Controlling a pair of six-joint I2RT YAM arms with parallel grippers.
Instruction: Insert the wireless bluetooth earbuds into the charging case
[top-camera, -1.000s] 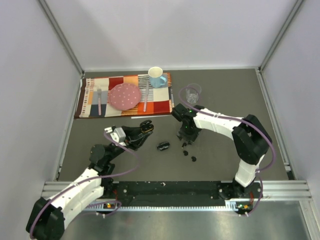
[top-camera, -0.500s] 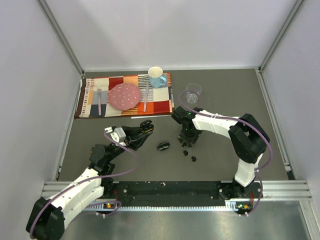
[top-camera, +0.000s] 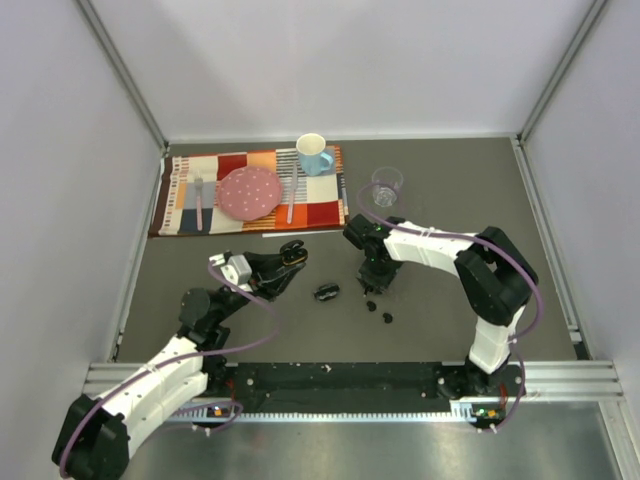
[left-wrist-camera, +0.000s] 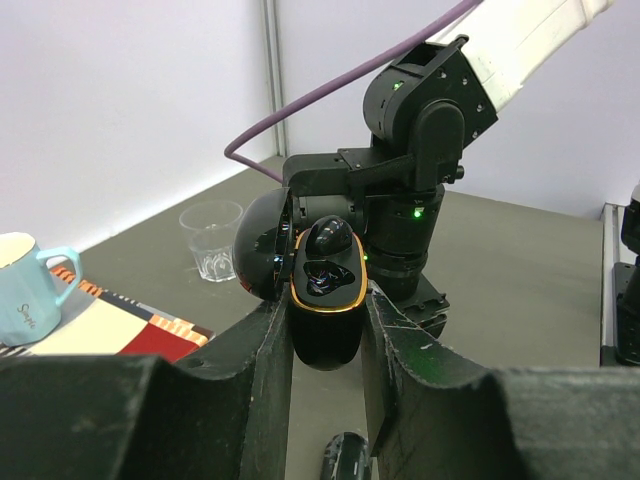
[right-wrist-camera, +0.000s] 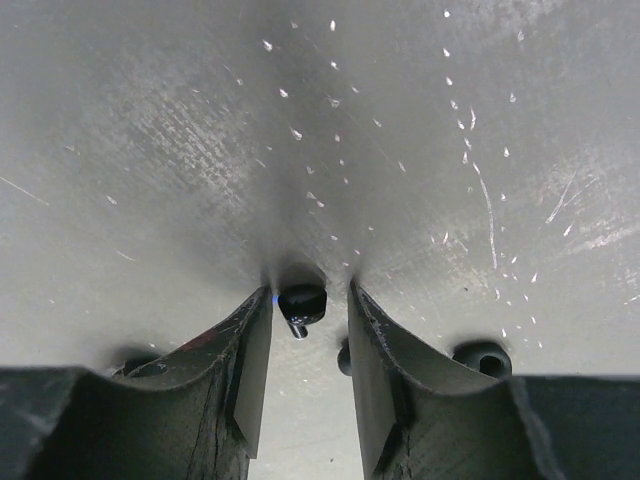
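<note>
A: Which step is in hand?

B: A pick-up, it is judged. The right pincer (right-wrist-camera: 308, 292) is set low on the counter (right-wrist-camera: 400, 150), its jaws partly open and placed either side of one earbud (right-wrist-camera: 302, 303). No contact with it can be made out, so nothing is counted as held.

A: And the case?

B: The charging case (left-wrist-camera: 323, 345) is clamped, lid open, in the left pincer (left-wrist-camera: 325, 305) and held clear of the counter. A seated earbud (left-wrist-camera: 329, 236) is seen in it; the pocket beside appears vacant.

A: What is called for next?

B: The jaws would have to be closed squarely, since so small and glossy a thing could be squirted out. It would then have to be lifted and lined up with the free pocket. A loose earbud (right-wrist-camera: 482, 358) is left nearby.
</note>
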